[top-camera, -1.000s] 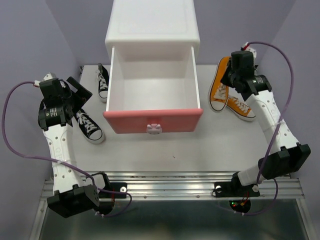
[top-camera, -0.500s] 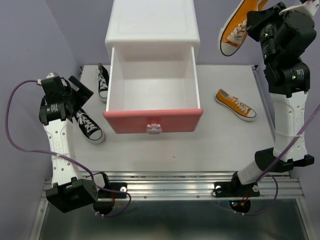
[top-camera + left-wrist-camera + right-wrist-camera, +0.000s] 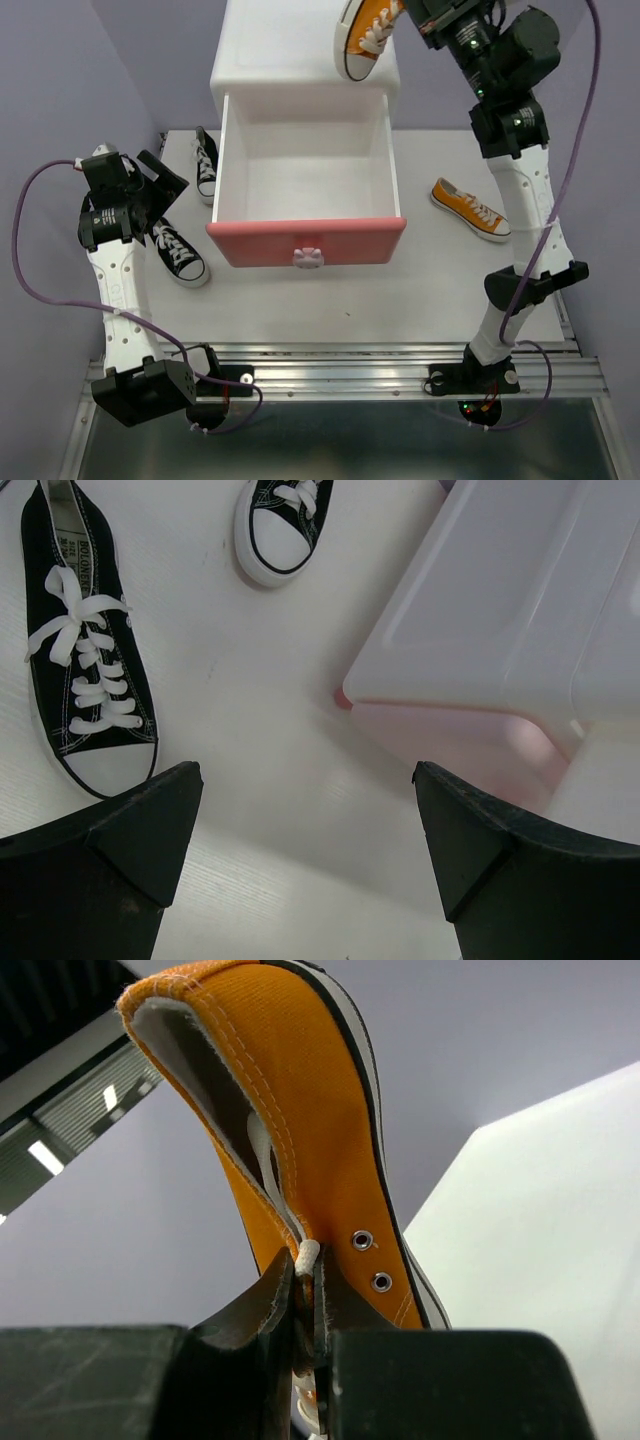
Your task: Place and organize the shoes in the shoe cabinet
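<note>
Pale tabletop [image 3: 420, 290], lilac walls [image 3: 60, 80] on both sides.

Item 1. Held orange shoe [image 3: 300, 1130]: lifted clear of the tabletop. In the top view its toe hangs down over the right front part of the shoe cabinet [image 3: 290, 50] roof. Right jaws are pinched almost fully together on its upper edge beside the eyelets, with a white lace caught between them.

Item 2. Shoe cabinet: white box at the back of the tabletop. Its drawer [image 3: 306, 190] is pulled out toward the arms; pink front, white bunny knob [image 3: 308, 257].

Item 3. Second orange shoe [image 3: 472, 209]: sole-down on the tabletop, right of the drawer and apart from it, beside the right arm [image 3: 520, 200].

Item 4. Far black shoe [image 3: 206, 163], white toe cap: at the cabinet's left side, near the drawer wall. Near black shoe [image 3: 180, 253], same pattern: left of the drawer front.

Item 5. Left jaws: spread wide, gripping nothing, hovering above bare tabletop between the near black shoe and the drawer's front corner. Left arm [image 3: 115, 290] stands at the left edge.
</note>
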Robot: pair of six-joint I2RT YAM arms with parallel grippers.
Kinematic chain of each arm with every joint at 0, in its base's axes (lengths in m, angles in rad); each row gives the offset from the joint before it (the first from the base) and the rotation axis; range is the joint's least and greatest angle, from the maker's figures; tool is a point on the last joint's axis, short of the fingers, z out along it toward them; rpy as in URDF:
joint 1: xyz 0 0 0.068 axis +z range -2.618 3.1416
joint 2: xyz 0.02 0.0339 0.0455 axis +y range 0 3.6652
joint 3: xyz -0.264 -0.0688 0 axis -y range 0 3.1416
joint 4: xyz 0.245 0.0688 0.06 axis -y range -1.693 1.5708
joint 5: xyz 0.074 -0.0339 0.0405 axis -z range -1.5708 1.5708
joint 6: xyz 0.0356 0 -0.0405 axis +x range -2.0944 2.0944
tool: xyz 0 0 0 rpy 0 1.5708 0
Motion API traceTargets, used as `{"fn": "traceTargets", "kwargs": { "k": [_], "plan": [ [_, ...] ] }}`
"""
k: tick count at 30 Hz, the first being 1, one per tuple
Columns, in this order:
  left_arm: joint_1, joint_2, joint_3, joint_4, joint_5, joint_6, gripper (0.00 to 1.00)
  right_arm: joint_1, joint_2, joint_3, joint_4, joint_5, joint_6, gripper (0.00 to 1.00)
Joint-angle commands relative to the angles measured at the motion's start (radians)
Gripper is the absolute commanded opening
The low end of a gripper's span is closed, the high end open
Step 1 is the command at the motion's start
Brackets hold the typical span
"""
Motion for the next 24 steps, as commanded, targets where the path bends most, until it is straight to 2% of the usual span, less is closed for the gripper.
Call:
{"fn": "traceTargets", "kwargs": {
  "k": [1, 5, 12, 16, 24],
  "plan": [
    [0.003, -0.019, 0.005, 0.032, 0.017, -0.010, 0.99, 0.216, -0.046, 0.026, 0.159, -0.040, 0.001, 0.01],
    [0.003, -0.022, 0.010, 0.030, 0.017, -0.006, 0.99, 0.380, -0.028, 0.023, 0.044, 0.042, -0.127, 0.01],
    [0.003, -0.034, -0.013, 0.030, 0.023, -0.006, 0.99, 0.501, -0.064, -0.103, -0.036, 0.072, -0.184, 0.01],
    [0.003, -0.045, -0.022, 0.030, 0.023, -0.009, 0.99, 0.566, -0.055, -0.111, -0.131, 0.133, -0.241, 0.01],
    [0.003, -0.072, -0.051, 0.021, 0.014, -0.007, 0.99, 0.690, -0.032, -0.112, -0.256, 0.412, -0.315, 0.01]
  ]
}}
